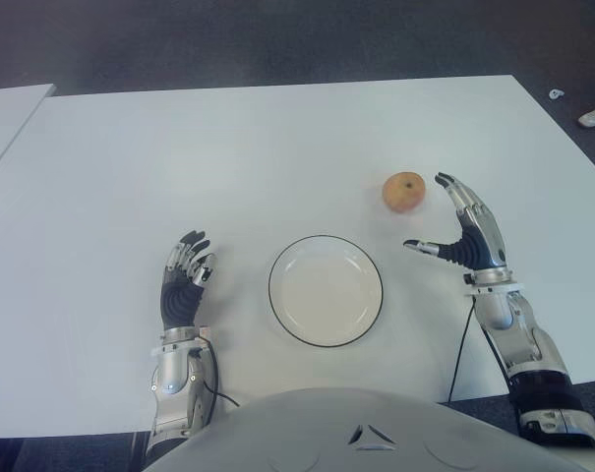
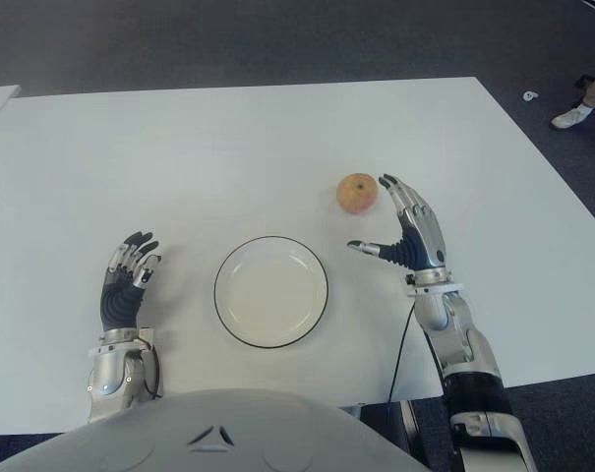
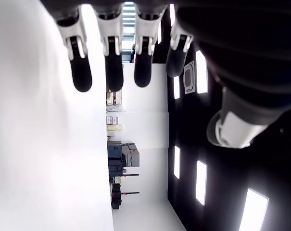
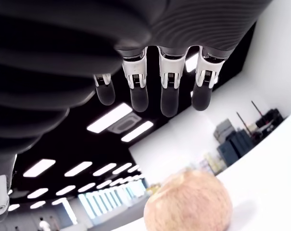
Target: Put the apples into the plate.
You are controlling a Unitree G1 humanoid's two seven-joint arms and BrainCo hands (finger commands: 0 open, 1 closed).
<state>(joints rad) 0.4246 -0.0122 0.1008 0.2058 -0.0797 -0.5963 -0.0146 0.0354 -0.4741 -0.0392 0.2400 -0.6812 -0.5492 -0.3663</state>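
The right hand (image 1: 462,234) is in the right middle of the eye view, with its long metal and black fingers (image 1: 461,202) stretched out wide and its thumb sticking out to the side toward the middle of the frame. It holds nothing. Just beside its fingertips, a bit above and toward the middle, sits one apple (image 1: 403,192) on the table (image 1: 179,157), not touching the hand. The apple is round, yellow-orange with a reddish blush and a small dent on top; the right wrist view shows its skin is dull and a little speckled. The left hand (image 1: 184,280) is in the lower left, palm facing sideways toward the plate, with its black ribbed fingers loosely bent and holding nothing. Between the two hands, low in the middle of the frame, lies the plate (image 1: 371,295). It is round, white and smooth, with a thin dark rim. The table is flat, white and plain.
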